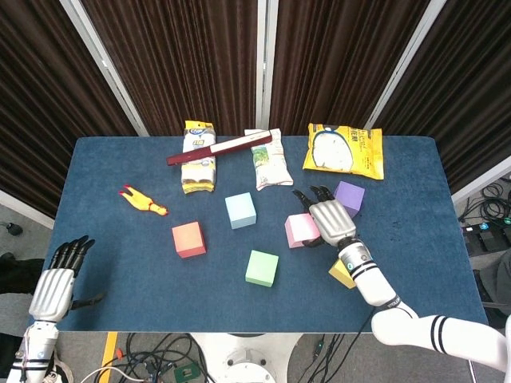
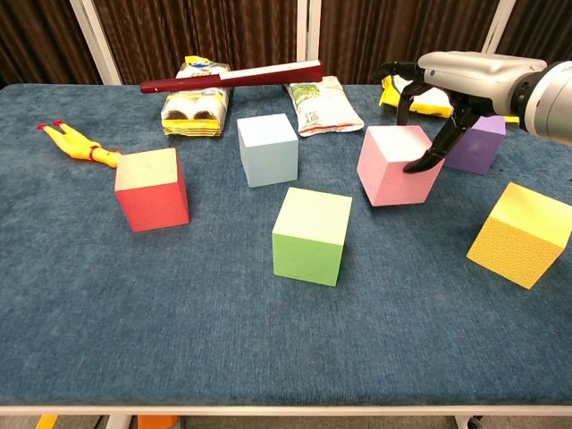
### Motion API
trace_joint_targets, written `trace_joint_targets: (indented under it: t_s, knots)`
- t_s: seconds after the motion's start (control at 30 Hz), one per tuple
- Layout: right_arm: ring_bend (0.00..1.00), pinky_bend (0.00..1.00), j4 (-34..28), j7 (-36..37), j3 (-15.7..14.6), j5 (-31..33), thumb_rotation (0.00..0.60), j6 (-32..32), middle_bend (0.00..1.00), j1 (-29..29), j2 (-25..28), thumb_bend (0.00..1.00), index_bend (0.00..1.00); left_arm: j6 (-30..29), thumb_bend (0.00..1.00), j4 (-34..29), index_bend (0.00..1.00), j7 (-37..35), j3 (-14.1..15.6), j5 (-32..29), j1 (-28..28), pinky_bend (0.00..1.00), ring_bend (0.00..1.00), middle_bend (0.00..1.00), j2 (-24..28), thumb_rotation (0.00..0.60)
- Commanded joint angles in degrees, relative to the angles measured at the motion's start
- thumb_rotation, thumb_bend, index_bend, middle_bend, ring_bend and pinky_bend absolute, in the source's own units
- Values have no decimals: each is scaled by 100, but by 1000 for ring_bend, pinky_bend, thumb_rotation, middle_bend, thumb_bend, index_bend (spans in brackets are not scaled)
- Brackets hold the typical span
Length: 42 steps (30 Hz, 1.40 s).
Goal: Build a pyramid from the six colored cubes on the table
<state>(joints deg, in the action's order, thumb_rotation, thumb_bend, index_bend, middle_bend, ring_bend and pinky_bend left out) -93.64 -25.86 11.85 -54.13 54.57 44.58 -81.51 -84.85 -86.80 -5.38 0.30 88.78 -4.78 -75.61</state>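
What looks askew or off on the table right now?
The pink cube sits tilted in the right hand, its bottom edge lifted off the cloth. The dark red stick lies bridged across the snack packs rather than flat. Nothing looks spilled or damaged.

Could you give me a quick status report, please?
Right robot hand grips pink cube. Left robot hand open, idle. Path toward green cube looks clear.

Six cubes lay apart on the blue cloth: red (image 2: 150, 189) at left, light-blue (image 2: 267, 149) behind green (image 2: 311, 235), pink (image 2: 394, 165) tilted beside purple (image 2: 477, 143), yellow (image 2: 522, 234) skewed at right.
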Motion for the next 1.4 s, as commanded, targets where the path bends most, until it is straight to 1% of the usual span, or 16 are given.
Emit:
trace_joint_targets:
  t_s: [0.03,0.17,0.27,0.47,0.67,0.9,1.2,1.4]
  knots:
    - [31,0,-311,-575,76,504,600,191,495,182,-78,45,0,-13,0,13,86,-28,-2,2,6,36,0,29,-4,600]
    - [31,0,-498,-1086,146,1204,600,225,495,461,-130,44,0,10,0,51,86,-114,14,14,-1,37,0,29,-11,600]
    - [31,0,-562,-1310,165,1554,600,250,495,631,-166,44,0,12,0,91,86,-172,17,36,-11,37,0,29,-14,600]
    - [31,0,-591,-1554,178,1941,600,363,494,875,-232,44,0,-31,0,162,86,-318,23,44,12,37,0,29,-13,600]
    - [31,0,-471,-1670,122,2153,600,394,494,1051,-321,43,0,-44,0,230,86,-391,34,33,35,37,0,29,-35,600]
    - [31,0,-307,-1666,59,2229,600,460,493,1147,-447,43,0,0,0,285,86,-430,50,15,34,37,0,29,-47,600]
    - [30,0,-404,-1548,21,2310,600,493,492,1152,-402,3,0,39,0,296,86,-410,48,5,18,36,0,29,-53,600]
    - [28,0,-397,-1468,-31,2338,600,395,446,1169,-345,0,0,31,0,283,86,-387,42,-7,24,36,0,29,-61,600]
